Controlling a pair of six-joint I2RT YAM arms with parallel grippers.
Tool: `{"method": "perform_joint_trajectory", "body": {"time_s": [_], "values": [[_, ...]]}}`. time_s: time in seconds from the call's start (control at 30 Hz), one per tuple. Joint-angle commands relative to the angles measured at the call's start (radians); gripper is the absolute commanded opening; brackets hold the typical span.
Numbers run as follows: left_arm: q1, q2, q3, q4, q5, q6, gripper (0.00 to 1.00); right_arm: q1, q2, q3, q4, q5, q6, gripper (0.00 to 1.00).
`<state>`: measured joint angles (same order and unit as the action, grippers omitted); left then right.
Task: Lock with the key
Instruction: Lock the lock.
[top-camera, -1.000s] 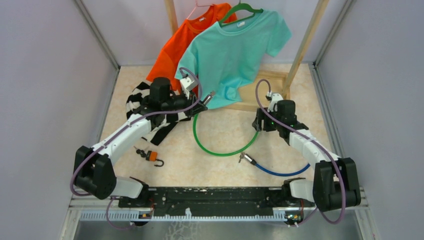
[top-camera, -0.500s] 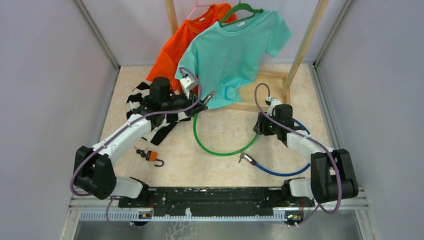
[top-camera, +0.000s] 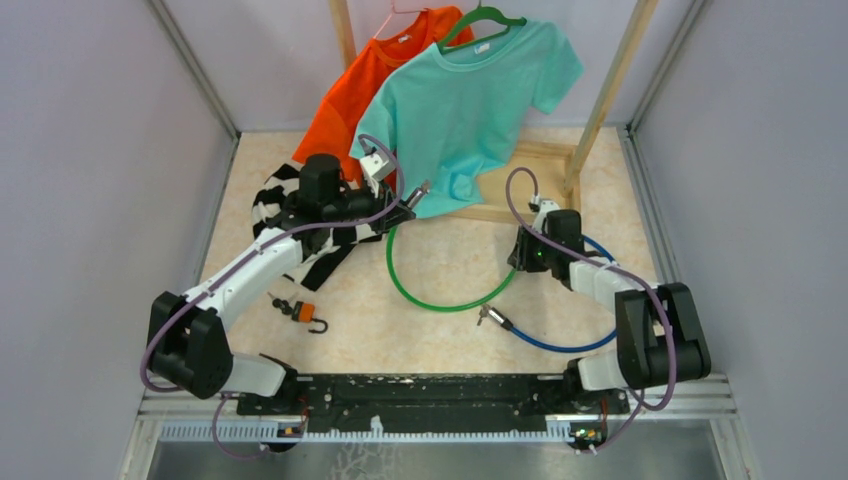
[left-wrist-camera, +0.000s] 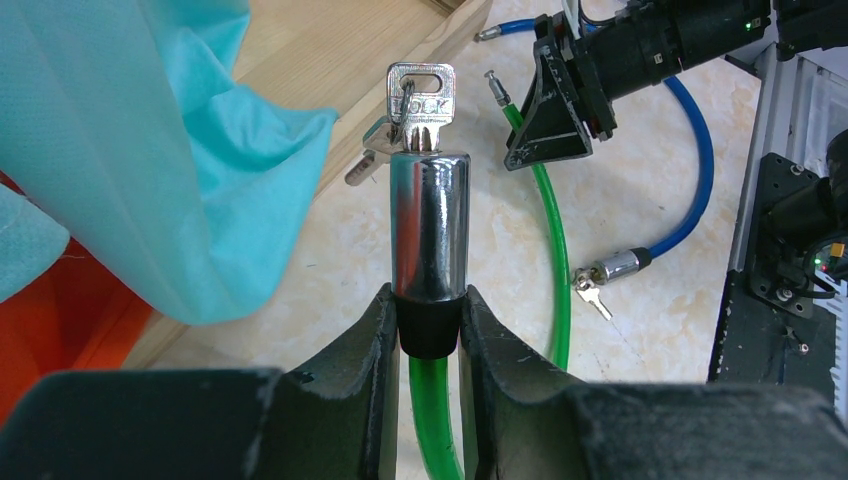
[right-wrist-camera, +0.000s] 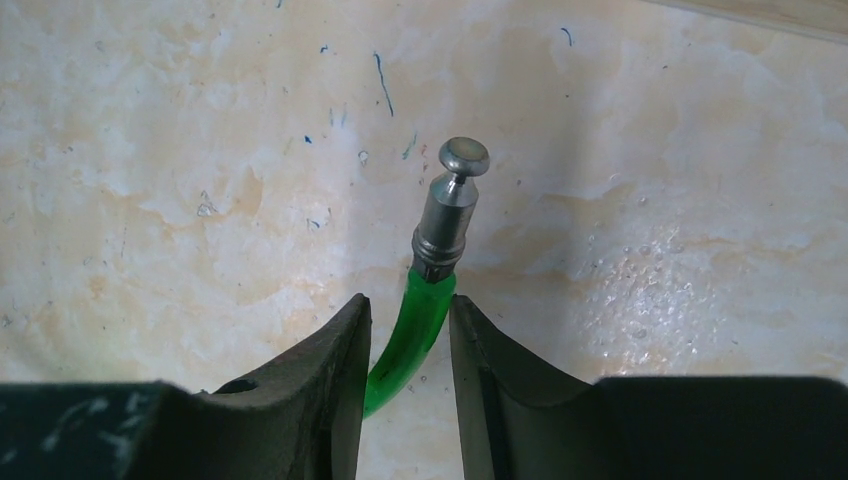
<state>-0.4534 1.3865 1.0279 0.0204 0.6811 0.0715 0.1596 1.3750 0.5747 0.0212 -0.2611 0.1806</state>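
A: Item one, the held end?

B: The left gripper (left-wrist-camera: 428, 320) is clamping tight on the black collar at the base of the chrome lock barrel (left-wrist-camera: 428, 220). It is holding the barrel raised, long axis running straight out from the fingers. The key (left-wrist-camera: 422, 95) is sitting in the barrel's far end, with a spare dangling beside it.

A: Item two, the free end?

B: The green cable (top-camera: 440, 305) is looping from the barrel's base down across the floor to the pin end (right-wrist-camera: 448, 215). That end is lying to the right of the barrel and nearer the arm bases. The right gripper (right-wrist-camera: 407, 305) is straddling the cable just behind the pin, jaws standing narrow. Whether the pads are pinching yet I cannot tell.

A: Bearing for the join?

B: The pin's axis is pointing out ahead of the right fingers, slightly tilted. The right arm is the nearer arm to it. In my judgement the pin needs carrying left and up to the barrel. Its socket is not showing in any view.

A: Other stock?

B: A blue cable lock (top-camera: 560, 345) is lying right of the barrel, near the bases. An orange padlock (top-camera: 303, 313) is lying left of it.
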Motion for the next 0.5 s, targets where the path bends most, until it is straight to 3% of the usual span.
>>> {"method": "perform_joint_trajectory", "body": {"time_s": [0.0, 0.23, 0.4, 0.47], "values": [[0.005, -0.003, 0.009, 0.042, 0.014, 0.004, 0.00, 0.001, 0.011, 0.037, 0.036, 0.004, 0.007, 0.33], [0.005, -0.001, 0.000, 0.045, 0.013, 0.005, 0.00, 0.001, -0.021, 0.037, 0.050, 0.008, -0.001, 0.21], [0.005, -0.004, -0.001, 0.051, 0.004, 0.002, 0.00, 0.001, -0.091, 0.068, 0.065, -0.035, -0.031, 0.01], [0.004, -0.004, 0.009, 0.048, -0.006, 0.007, 0.00, 0.001, -0.116, 0.099, 0.079, -0.089, -0.058, 0.00]]}}
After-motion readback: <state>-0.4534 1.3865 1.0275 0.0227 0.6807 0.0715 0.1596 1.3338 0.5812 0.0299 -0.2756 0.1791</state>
